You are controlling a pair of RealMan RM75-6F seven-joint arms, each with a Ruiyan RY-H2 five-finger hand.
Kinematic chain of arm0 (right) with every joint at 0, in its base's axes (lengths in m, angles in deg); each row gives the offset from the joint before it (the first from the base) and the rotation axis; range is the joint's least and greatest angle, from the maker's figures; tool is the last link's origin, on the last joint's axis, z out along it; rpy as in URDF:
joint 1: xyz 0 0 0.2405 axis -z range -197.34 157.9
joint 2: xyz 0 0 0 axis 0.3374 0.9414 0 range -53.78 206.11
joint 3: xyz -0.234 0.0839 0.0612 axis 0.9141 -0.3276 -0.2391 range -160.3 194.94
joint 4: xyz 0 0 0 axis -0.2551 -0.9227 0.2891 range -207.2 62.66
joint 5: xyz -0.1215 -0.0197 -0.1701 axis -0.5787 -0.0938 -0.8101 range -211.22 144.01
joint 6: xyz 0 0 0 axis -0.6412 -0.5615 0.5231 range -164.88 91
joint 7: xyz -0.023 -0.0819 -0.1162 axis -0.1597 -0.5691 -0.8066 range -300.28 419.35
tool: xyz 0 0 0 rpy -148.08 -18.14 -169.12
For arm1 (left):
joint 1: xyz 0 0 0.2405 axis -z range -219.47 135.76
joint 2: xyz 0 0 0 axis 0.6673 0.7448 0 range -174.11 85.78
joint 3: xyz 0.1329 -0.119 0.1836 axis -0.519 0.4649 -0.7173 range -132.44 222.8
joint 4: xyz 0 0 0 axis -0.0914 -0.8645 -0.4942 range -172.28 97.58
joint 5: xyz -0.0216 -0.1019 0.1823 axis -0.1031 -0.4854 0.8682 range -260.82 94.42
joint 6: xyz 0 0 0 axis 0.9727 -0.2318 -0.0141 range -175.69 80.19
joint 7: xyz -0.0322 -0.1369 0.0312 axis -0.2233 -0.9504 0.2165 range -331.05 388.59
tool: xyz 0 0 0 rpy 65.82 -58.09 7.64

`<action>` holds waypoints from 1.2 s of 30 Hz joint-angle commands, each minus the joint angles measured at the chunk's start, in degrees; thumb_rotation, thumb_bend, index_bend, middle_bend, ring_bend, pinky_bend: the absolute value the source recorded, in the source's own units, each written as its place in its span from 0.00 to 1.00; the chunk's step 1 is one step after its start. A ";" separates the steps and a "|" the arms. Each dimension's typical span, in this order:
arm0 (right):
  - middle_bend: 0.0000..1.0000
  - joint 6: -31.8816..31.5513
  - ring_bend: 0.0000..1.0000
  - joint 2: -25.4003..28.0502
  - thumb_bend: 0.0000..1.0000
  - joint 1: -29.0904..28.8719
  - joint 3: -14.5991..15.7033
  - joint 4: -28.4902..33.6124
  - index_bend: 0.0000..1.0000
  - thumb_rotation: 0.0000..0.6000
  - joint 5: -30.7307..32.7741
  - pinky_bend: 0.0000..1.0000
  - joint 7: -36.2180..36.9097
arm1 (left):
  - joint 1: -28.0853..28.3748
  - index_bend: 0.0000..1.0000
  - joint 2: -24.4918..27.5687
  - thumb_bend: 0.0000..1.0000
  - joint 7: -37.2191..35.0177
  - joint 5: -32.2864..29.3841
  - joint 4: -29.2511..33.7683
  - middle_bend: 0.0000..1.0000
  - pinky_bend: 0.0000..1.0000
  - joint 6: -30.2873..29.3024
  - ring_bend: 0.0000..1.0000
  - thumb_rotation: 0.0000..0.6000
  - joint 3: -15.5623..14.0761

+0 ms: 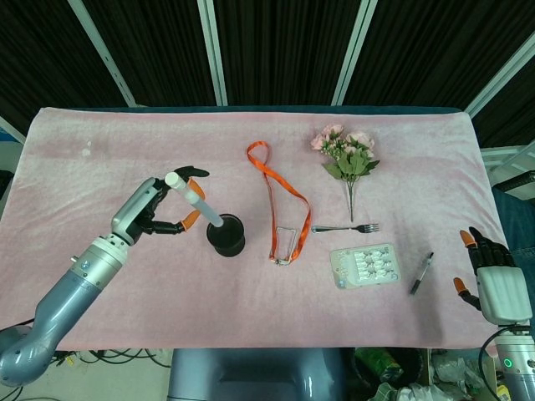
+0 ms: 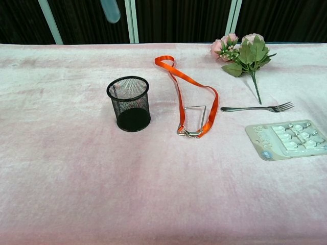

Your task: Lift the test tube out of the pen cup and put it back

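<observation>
A black mesh pen cup stands upright on the pink cloth, left of centre. My left hand hovers just left of it and grips a clear test tube, which is tilted with its lower end over the cup's rim in the head view. The chest view shows only the tube's rounded tip at the top edge, well above the cup and slightly to its left; the left hand itself is out of that frame. My right hand hangs by the table's front right corner, fingers apart, holding nothing.
An orange lanyard lies right of the cup. Further right are a flower sprig, a fork, a blister pack and a pen.
</observation>
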 commanded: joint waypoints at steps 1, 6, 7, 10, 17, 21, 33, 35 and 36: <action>0.06 0.21 0.15 -0.03 0.20 -0.03 -0.09 -0.02 0.08 1.00 0.28 0.18 0.19 | -12.66 0.54 4.03 0.43 -29.98 21.42 2.43 0.19 0.04 16.59 0.00 1.00 18.66; 0.06 0.46 0.15 -0.02 0.20 -0.03 -0.28 -0.23 0.08 1.00 0.76 0.18 0.20 | -14.57 0.55 0.53 0.43 -30.20 36.91 -0.78 0.19 0.04 6.62 0.00 1.00 14.22; 0.06 0.55 0.15 -0.02 0.20 -0.03 -0.28 -0.25 0.08 1.00 0.85 0.18 0.21 | -14.36 0.56 -0.25 0.43 -28.42 39.19 -1.79 0.19 0.04 4.57 0.00 1.00 12.56; 0.06 0.93 0.15 0.00 0.20 -0.13 -0.23 -0.29 0.08 1.00 0.96 0.18 0.18 | -12.53 0.56 -3.13 0.43 -17.22 43.26 -5.47 0.19 0.04 1.73 0.00 1.00 7.78; 0.06 1.76 0.15 0.08 0.20 -0.30 -0.18 -0.35 0.08 1.00 1.39 0.18 0.06 | -6.78 0.56 -16.01 0.43 18.67 40.93 -13.02 0.20 0.04 -4.16 0.00 1.00 0.79; 0.06 2.02 0.15 0.16 0.20 -0.31 -0.35 -0.47 0.08 1.00 1.85 0.18 0.32 | -3.37 0.56 -21.94 0.43 35.62 38.30 -17.06 0.20 0.04 -7.92 0.00 1.00 -0.88; 0.06 3.22 0.15 -0.32 0.20 -0.61 -0.08 -0.47 0.08 1.00 2.29 0.18 -0.50 | 7.31 0.58 -31.75 0.43 64.97 32.41 -28.65 0.21 0.04 -12.79 0.00 1.00 -2.37; 0.06 3.10 0.15 -0.27 0.20 -0.56 -0.17 -0.34 0.08 1.00 2.41 0.18 -0.59 | 8.60 0.58 -32.25 0.43 66.02 30.84 -28.26 0.21 0.05 -13.08 0.00 1.00 -2.49; 0.06 2.99 0.15 -0.25 0.20 -0.51 -0.22 -0.27 0.08 1.00 2.46 0.18 -0.58 | 9.10 0.58 -32.40 0.43 66.22 30.25 -27.77 0.21 0.05 -13.18 0.00 1.00 -2.58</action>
